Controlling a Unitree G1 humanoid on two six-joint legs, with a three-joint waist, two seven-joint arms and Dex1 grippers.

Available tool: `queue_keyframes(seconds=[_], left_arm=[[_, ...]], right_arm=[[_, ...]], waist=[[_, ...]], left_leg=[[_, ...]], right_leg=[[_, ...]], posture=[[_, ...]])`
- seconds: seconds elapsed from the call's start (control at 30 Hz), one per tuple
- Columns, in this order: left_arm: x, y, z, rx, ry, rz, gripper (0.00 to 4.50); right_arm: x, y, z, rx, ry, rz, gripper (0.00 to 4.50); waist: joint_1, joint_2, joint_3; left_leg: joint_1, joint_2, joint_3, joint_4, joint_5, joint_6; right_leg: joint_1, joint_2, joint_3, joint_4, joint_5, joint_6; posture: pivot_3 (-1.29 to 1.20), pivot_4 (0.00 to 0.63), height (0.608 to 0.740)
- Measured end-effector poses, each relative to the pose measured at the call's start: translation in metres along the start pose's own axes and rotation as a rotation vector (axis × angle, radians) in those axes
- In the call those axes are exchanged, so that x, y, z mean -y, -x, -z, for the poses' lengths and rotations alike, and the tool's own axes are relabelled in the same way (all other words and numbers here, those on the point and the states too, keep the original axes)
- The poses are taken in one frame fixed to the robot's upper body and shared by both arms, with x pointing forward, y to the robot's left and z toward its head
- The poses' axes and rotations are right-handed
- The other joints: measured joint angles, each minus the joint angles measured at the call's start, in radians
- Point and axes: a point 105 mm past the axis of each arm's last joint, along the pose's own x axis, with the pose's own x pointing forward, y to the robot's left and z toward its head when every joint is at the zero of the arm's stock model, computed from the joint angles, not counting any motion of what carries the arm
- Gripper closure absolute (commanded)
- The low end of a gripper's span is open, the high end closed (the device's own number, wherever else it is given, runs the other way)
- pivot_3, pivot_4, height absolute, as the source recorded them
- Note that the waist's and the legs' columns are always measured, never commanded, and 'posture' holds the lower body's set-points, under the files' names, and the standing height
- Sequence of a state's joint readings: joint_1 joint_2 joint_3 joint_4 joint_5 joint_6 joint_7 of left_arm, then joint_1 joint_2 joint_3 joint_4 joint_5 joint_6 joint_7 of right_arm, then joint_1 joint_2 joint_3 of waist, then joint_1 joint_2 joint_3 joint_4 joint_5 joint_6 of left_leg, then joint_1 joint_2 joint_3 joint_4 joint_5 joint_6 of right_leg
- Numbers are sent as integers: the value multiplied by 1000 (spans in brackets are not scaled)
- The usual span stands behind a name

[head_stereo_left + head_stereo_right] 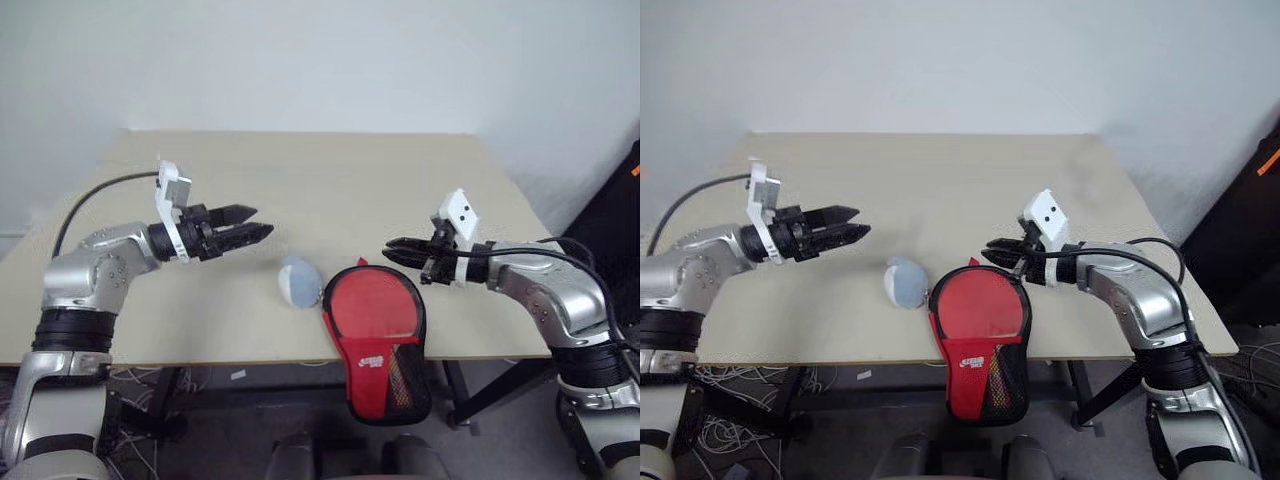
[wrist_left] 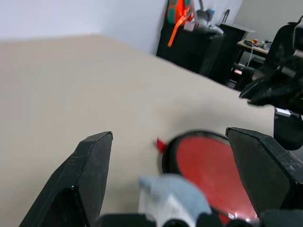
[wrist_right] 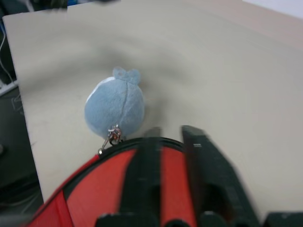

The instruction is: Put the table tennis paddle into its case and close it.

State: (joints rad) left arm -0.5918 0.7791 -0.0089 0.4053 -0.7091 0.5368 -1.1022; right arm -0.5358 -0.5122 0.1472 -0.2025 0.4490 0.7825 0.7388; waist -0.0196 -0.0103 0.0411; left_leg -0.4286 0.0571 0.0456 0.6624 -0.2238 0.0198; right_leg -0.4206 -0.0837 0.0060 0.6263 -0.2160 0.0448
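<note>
at the table's [image 1: 200, 330] near edge the case [image 1: 378, 335] overhangs; left gripper [image 1: 262, 225] jaws spread, right gripper [image 1: 390, 250] jaws nearly closed.

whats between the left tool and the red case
A small blue-grey plush ball lies on the table between the left tool and the case, clipped to the case's rim. The head views show it best.

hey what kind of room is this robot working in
Probably a lab or workshop: a plain beige table against a bare white wall, loose cables on the floor beneath, and cluttered desks and gear behind.
</note>
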Motion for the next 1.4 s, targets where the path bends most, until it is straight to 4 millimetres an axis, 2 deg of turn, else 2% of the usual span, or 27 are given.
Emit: queue_keyframes(seconds=[0.13, 0.47, 0.67, 0.87, 1.2, 1.3, 1.4], left_arm=[[-7, -6, 25, -28, 41, -31, 408], [-12, -19, 58, -34, 160, -28, 408], [-8, -40, 84, -40, 260, -1, 408], [4, -59, 88, -18, 283, 48, 408], [13, -61, 95, -43, 302, 71, 408], [17, -60, 97, -52, 311, 87, 1001], [19, -59, 99, -57, 323, 92, 1986]], right_arm=[[0, -13, 9, -19, -23, 31, 4485], [-2, -23, 14, -27, -49, 49, 4485], [-6, -27, 17, -41, -63, 40, 4485], [-13, -25, 28, -76, -87, 27, 4485], [-14, -24, 30, -87, -88, 28, 4485], [-14, -24, 30, -87, -88, 29, 4500], [-14, -24, 30, -88, -88, 29, 4500]], waist=[[0, -1, 0], [-1, -1, 0], [-1, -1, 0], [-1, -1, -1], [-2, -1, -1], [-2, -1, -1], [-2, -1, -1]], left_leg=[[0, 0, 0, 1, 0, 1], [0, 0, -1, 1, 0, 1], [0, 0, -2, 1, 0, 1], [0, 0, -2, 2, 0, 1], [1, 0, -2, 2, 0, 1], [1, 0, -2, 2, 0, 1], [1, 0, -2, 2, 0, 1]], right_leg=[[0, 0, 0, 0, 1, -1], [0, 0, 0, 1, 1, 0], [1, 0, -1, 1, 1, 0], [2, 0, -1, 1, 1, 0], [2, 1, -1, 2, 1, 0], [2, 1, -1, 2, 1, 0], [2, 1, -1, 2, 1, 0]], posture=[[0, 0, 740], [0, 0, 740], [0, 0, 740], [0, 0, 740], [0, 0, 740], [0, 0, 740], [0, 0, 740]])
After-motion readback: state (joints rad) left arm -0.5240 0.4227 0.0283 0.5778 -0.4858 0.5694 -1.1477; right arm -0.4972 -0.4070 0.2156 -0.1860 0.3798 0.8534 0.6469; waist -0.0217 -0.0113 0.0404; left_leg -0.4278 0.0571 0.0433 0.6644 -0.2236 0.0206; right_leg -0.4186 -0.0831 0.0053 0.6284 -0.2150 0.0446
